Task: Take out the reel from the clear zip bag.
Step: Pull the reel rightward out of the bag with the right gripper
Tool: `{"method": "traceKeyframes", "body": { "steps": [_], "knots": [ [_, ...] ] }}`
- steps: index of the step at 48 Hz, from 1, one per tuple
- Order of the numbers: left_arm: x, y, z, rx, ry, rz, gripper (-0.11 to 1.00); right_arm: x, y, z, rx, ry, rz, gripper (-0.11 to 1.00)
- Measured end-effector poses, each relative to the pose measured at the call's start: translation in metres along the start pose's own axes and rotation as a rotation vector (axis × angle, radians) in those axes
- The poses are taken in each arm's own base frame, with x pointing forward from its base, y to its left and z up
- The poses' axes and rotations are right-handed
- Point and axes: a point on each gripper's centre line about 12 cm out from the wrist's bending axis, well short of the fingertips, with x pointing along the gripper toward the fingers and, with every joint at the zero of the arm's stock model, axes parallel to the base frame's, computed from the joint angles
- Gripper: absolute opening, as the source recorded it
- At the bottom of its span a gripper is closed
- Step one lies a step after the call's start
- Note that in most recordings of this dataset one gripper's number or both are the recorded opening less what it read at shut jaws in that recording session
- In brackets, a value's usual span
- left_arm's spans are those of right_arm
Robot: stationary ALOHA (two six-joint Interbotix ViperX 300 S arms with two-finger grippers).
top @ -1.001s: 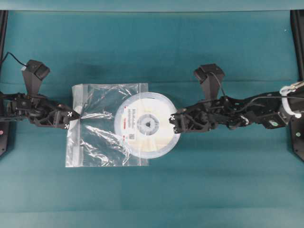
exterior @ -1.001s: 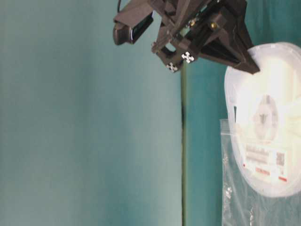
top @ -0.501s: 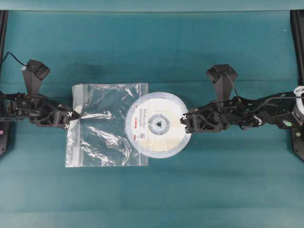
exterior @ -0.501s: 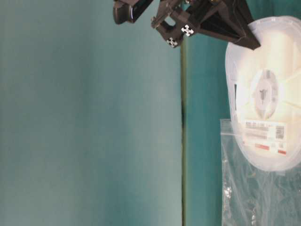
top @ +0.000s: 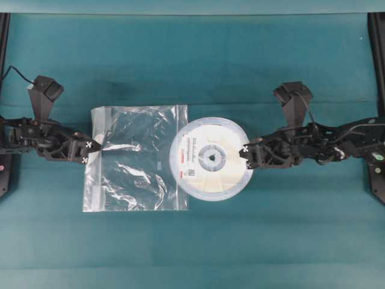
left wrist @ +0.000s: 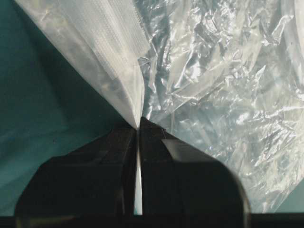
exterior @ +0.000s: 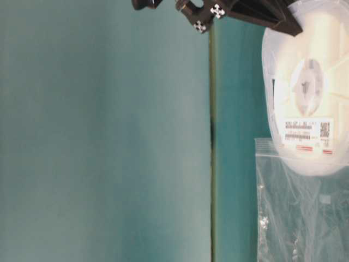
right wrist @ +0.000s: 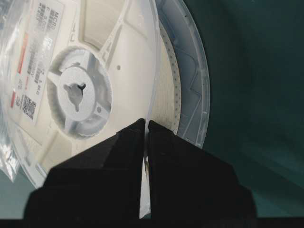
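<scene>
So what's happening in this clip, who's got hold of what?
Two robot arms are working a reel out of a clear zip bag on a teal table. The left gripper is shut on the bag's closed end, pinning it. The right gripper is clamped on the reel's thin rim, at the far side from the bag. The reel is almost entirely outside; only its label-side edge overlaps the bag's open edge, so it is not quite free yet.

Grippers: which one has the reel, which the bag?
The right gripper is shut on the reel rim. The left gripper pinches the clear zip bag at its closed end.
</scene>
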Motion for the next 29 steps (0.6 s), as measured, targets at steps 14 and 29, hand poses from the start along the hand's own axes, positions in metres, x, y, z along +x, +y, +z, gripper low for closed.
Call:
{"method": "traceKeyframes", "body": {
  "steps": [14,29],
  "knots": [
    [0.000,-0.001,0.000,0.003,0.001,-0.001,0.00,-0.009,-0.007,-0.002,0.003,0.003,-0.002,0.04],
    [0.000,-0.001,0.001,0.000,-0.002,-0.003,0.00,-0.018,-0.015,-0.004,0.001,0.004,-0.004,0.04]
  ]
}}
